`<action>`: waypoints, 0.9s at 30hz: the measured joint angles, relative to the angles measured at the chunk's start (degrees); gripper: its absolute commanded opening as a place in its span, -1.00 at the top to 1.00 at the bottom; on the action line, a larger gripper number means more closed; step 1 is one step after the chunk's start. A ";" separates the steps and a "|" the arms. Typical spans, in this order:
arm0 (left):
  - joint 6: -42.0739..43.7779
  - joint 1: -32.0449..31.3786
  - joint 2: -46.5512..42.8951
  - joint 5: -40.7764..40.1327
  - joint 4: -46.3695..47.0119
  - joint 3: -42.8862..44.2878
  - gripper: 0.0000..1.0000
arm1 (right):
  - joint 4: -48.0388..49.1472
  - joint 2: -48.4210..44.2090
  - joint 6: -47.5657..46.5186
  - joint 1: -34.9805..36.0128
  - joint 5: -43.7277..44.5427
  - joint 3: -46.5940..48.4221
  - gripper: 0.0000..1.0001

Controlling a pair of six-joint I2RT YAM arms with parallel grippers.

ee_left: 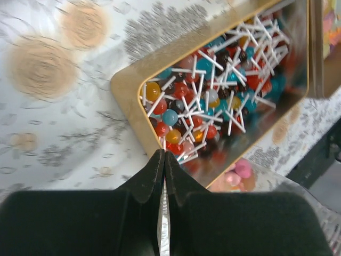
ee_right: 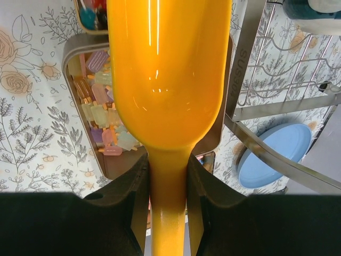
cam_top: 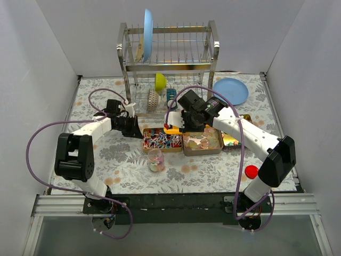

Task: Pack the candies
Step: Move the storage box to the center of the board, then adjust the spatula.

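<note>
The candies lie in gold trays: ball lollipops with white sticks (cam_top: 161, 140) (ee_left: 213, 90) in the left tray, pastel popsicle-shaped pieces (cam_top: 202, 141) (ee_right: 104, 114) in the middle tray. A small clear jar (cam_top: 155, 159) in front holds pink candies (ee_left: 240, 170). My left gripper (cam_top: 136, 126) (ee_left: 163, 156) is shut, nothing visible between its jaws, its tips at the left rim of the lollipop tray (ee_left: 128, 88). My right gripper (cam_top: 182, 125) (ee_right: 168, 162) is shut on the handle of the orange-yellow scoop (cam_top: 171, 129) (ee_right: 168, 69), held above the trays' far edge.
A third small tray (cam_top: 232, 141) sits right of the middle one. A red round lid (cam_top: 251, 172) lies at the front right. A metal dish rack (cam_top: 168, 64) with a blue plate stands behind; another blue plate (cam_top: 231, 91) lies at the back right.
</note>
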 measured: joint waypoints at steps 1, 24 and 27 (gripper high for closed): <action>-0.42 -0.79 -0.26 0.63 -0.33 -0.50 1.00 | 0.13 0.00 -0.02 0.00 -0.02 0.00 0.97; -15.87 -0.04 -16.20 27.17 10.05 -7.41 -0.34 | -0.33 3.85 -2.36 4.57 0.04 6.05 0.97; -19.56 0.26 -14.67 27.50 13.09 -7.89 -0.33 | -0.90 5.05 -2.73 6.56 0.02 7.98 0.97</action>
